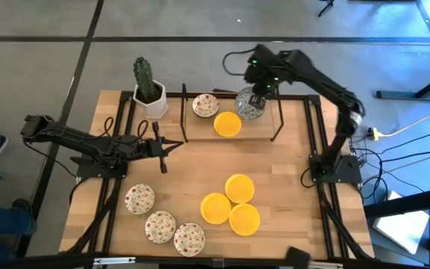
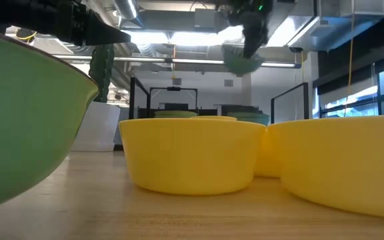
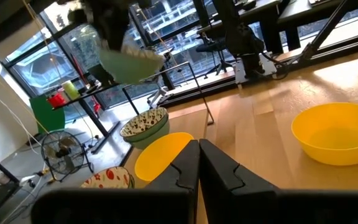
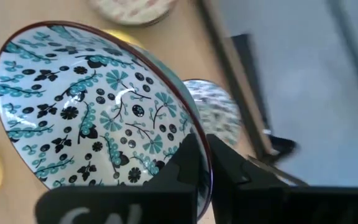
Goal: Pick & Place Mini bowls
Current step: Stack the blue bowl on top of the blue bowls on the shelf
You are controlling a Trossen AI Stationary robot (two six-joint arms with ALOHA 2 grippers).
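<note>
1. Right hand (image 1: 254,96): raised above the far part of the light wooden desk (image 1: 200,168), its fingers closed on the rim of a small round white bowl with a green-grey floral pattern (image 4: 92,106). The bowl hangs clear of the desk, tilted, with the rim pinched between the two dark fingers.
2. Directly below the right hand, a second bowl with a similar pattern (image 4: 219,121) sits inside the thin black wire frame (image 1: 278,123).
3. Just beside the right hand, inside the same frame: a plain bright yellow bowl (image 1: 227,124) and, beyond it, a white bowl with a red-pink speckled pattern (image 1: 204,105).
4. Left hand (image 1: 178,145): held level over the middle-left of the desk, fingers pressed together, gripping nothing.
5. Near edge of the desk, well apart from the right hand: three yellow bowls (image 1: 230,205) clustered and touching; three red-pink speckled bowls (image 1: 159,220) in a curved row.
6. Far side of the left hand: white pot with a green cactus (image 1: 148,93).
</note>
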